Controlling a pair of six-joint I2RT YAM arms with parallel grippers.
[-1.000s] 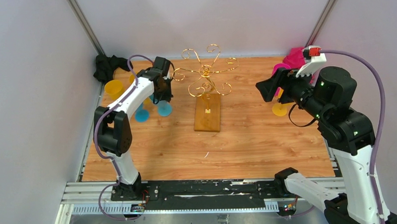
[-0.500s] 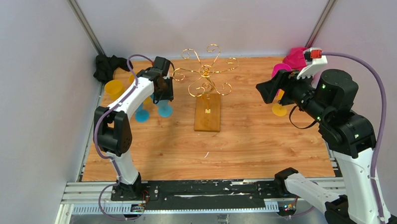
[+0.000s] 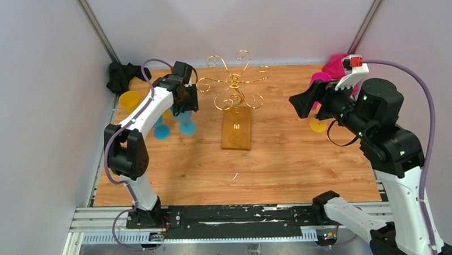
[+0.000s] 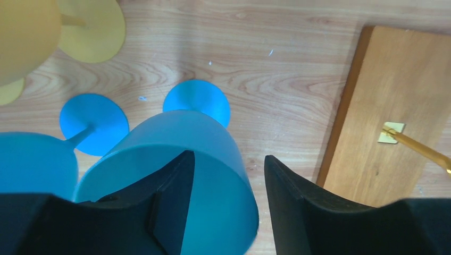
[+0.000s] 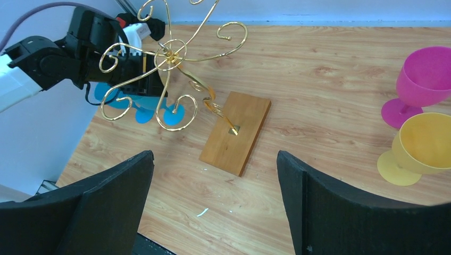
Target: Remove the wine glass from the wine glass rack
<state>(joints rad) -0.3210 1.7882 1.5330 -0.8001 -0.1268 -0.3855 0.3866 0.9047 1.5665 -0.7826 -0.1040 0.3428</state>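
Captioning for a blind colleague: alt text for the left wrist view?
The left tool, fingers apart, hangs over a blue wine glass standing on the table. Another blue glass and a yellow glass stand left; the rack's wooden base lies right.

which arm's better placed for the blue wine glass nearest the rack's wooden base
Left. The left gripper straddles the rim of the blue plastic wine glass, one finger inside it. The right gripper hangs open beside a pink plastic glass and a yellow plastic glass.

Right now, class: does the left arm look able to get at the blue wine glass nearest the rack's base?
Probably yes. Its end effector hangs right over that blue wine glass, jaws parted astride the bowl's wall, with nothing in between.
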